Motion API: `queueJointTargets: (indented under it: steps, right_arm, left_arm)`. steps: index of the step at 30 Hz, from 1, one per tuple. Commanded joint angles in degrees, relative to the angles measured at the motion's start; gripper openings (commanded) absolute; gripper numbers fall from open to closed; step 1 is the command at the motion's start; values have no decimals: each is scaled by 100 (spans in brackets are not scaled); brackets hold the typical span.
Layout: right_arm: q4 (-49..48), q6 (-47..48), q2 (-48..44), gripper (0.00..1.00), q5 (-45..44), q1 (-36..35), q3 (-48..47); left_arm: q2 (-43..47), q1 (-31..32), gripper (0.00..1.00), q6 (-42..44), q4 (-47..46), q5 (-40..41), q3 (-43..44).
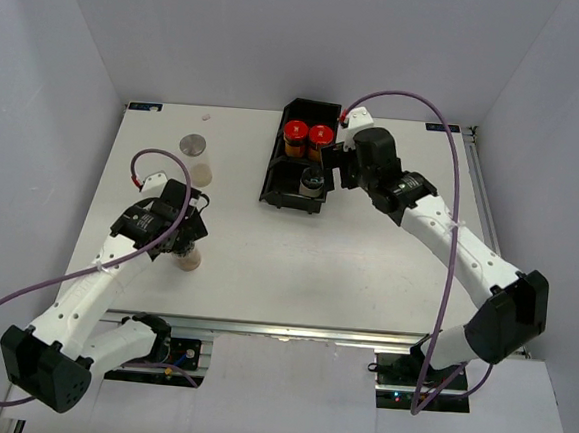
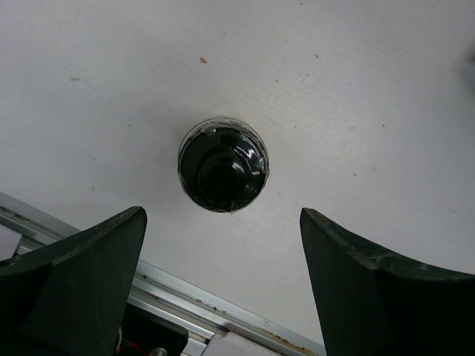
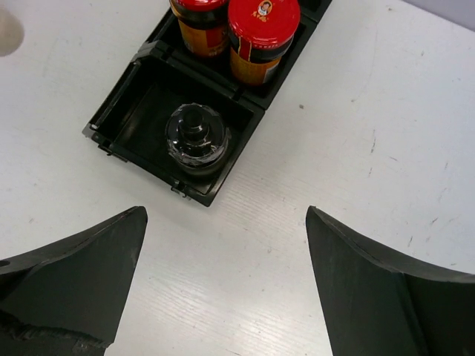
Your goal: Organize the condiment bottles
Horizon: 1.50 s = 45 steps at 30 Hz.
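From above, the left pincer (image 1: 182, 240) hangs over an upright dark-capped bottle (image 1: 189, 259) at the table's (image 1: 365, 273) near-left, well apart from the tray (image 1: 275, 182). The left wrist view shows its jaws spread, with the bottle centred just beyond. In the right wrist view the right pincer (image 3: 225, 215) is released, and a second bottle (image 3: 195, 137) sits in the tray's near compartment.

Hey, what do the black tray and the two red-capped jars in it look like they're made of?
Black tray: likely thin molded plastic, slightly glossy, with pressed ridges and a thin rim. Red-capped jars: probably glass, brown contents showing through the sides; shiny red lids, metal or plastic, hard to tell.
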<state>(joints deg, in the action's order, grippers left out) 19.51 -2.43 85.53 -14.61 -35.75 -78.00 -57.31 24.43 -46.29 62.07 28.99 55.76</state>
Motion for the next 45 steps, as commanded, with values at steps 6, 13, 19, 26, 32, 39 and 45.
queueJointTargets:
  steps: [6, 13, 19, 26, 32, 39, 45]
  right_arm:
    - [-333, 64, -985, 93, 199, -2, 395]
    - [-420, 110, -1229, 93, 196, -3, 513]
    - [-504, 120, -1267, 93, 217, -2, 588]
    - [-509, 120, -1302, 93, 240, -2, 602]
    - [-509, 138, -1381, 93, 240, -2, 619]
    - [-465, 164, -1401, 93, 108, -2, 646]
    - [-403, 191, -1423, 92, 31, 6, 613]
  left_arm:
    - [-461, -775, 96, 167, -922, -778, -564]
    - [-633, -852, 94, 111, -1185, -832, -699]
    - [-720, -861, 83, 99, -1267, -872, -794]
    - [-718, -861, 41, 176, -1227, -784, -732]
    - [-764, -853, 0, 821, -1244, -1066, -68]
    - [-1521, -203, 0, 1088, -1007, -1361, 1864]
    - [-2694, 245, 0, 1417, -856, -1321, 3523]
